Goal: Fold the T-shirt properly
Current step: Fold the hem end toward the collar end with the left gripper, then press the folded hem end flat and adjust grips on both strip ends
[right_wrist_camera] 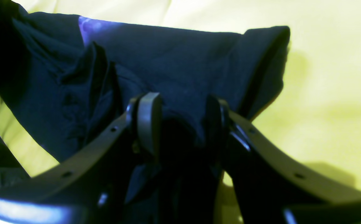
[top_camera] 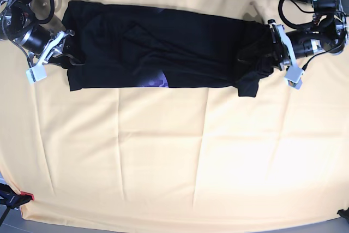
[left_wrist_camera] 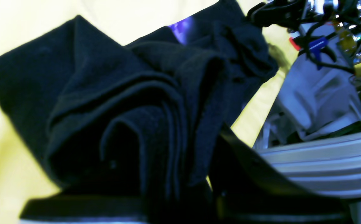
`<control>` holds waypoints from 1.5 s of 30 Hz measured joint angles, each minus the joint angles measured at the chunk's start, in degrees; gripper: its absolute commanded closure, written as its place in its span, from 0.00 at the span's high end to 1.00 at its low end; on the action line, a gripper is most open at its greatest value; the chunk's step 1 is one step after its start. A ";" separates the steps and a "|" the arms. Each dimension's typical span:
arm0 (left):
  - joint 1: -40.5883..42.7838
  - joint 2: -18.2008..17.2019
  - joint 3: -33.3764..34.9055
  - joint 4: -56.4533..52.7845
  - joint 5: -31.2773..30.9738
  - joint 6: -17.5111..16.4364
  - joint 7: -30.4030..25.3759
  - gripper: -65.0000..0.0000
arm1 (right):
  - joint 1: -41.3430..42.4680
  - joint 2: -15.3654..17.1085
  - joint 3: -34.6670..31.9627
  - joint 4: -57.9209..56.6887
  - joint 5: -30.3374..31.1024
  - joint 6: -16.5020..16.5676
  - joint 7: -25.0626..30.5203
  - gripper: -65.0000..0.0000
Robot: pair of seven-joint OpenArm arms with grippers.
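Two grippers are at the T-shirt point(top_camera: 158, 50), one at each end: the right gripper point(top_camera: 64, 47) part open and empty near the table's left edge, the left gripper point(top_camera: 272, 50) clamping the shirt near its right. Its long axis runs edge to edge along the far side of the table cloth point(top_camera: 174, 162).
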 measured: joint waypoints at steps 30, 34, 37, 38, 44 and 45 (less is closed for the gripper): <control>-1.27 5.55 2.32 7.32 0.02 -0.68 -3.08 0.33 | 0.00 0.00 0.00 0.00 0.00 0.00 0.00 0.40; -1.05 5.33 0.11 7.34 8.63 0.44 -5.81 0.00 | 0.00 0.00 0.00 0.00 0.07 0.00 0.00 0.40; 0.24 5.44 3.45 7.17 17.55 0.63 -10.84 0.00 | 0.00 0.02 0.00 0.00 1.79 0.00 0.00 0.40; 0.70 5.44 5.16 6.99 20.79 1.01 -12.46 0.00 | 0.15 0.00 0.00 0.00 2.67 0.00 -0.02 0.40; 1.03 5.44 13.62 3.39 38.84 3.67 -20.83 0.00 | 3.89 0.02 0.00 0.00 -1.27 0.00 -0.02 0.44; 1.01 5.46 14.01 3.19 40.39 4.85 -20.96 0.00 | 4.20 0.00 0.00 0.00 -3.50 0.00 -0.02 0.49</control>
